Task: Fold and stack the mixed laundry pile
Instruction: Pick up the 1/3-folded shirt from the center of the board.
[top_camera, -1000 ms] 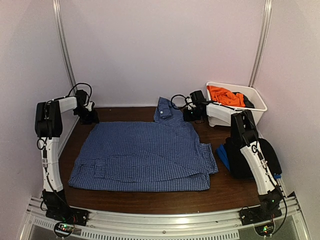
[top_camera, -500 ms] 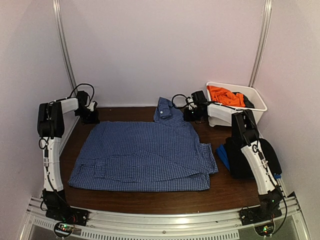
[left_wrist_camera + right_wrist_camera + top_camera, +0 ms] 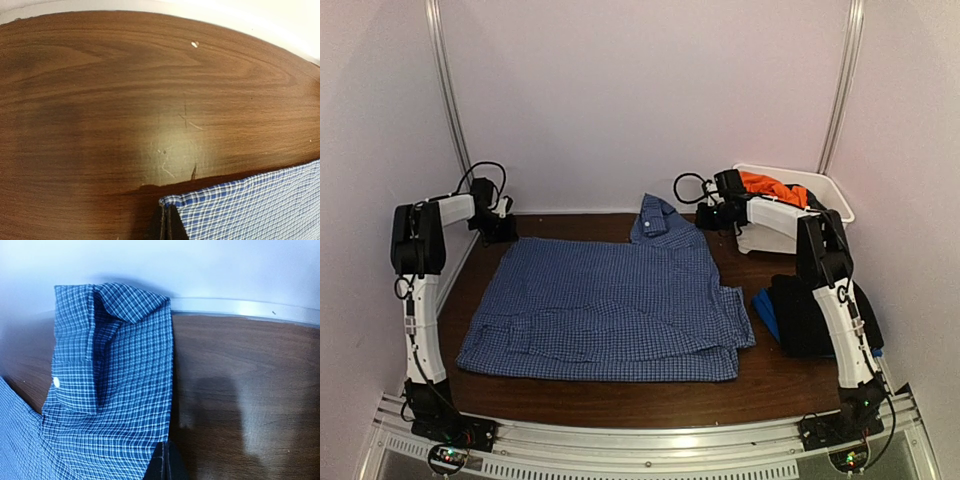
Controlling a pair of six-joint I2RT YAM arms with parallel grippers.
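The blue-and-white checked shirt (image 3: pixel 610 300) lies spread flat on the wooden table, a sleeve at the far edge. My left gripper (image 3: pixel 505 232) is at its far left corner. In the left wrist view the left gripper (image 3: pixel 170 222) is shut, with the shirt corner (image 3: pixel 200 202) pinched at the tips. My right gripper (image 3: pixel 705 218) is by that sleeve's right side. In the right wrist view the right gripper (image 3: pixel 165 462) is shut on the shirt's edge (image 3: pixel 150 430). An orange T-shirt (image 3: pixel 775 187) lies in the tub. Black pieces (image 3: pixel 810 310) and a blue piece (image 3: pixel 763 308) lie at the right.
A white plastic tub (image 3: pixel 835 205) stands at the back right, just behind the right arm. White walls close in the table on three sides. Bare wood (image 3: pixel 125 100) shows beyond the shirt's far edge and along the front (image 3: pixel 620 400).
The left gripper has shut on the shirt's far left corner. The right gripper has risen and shifted right, drawing the far sleeve slightly right with it.
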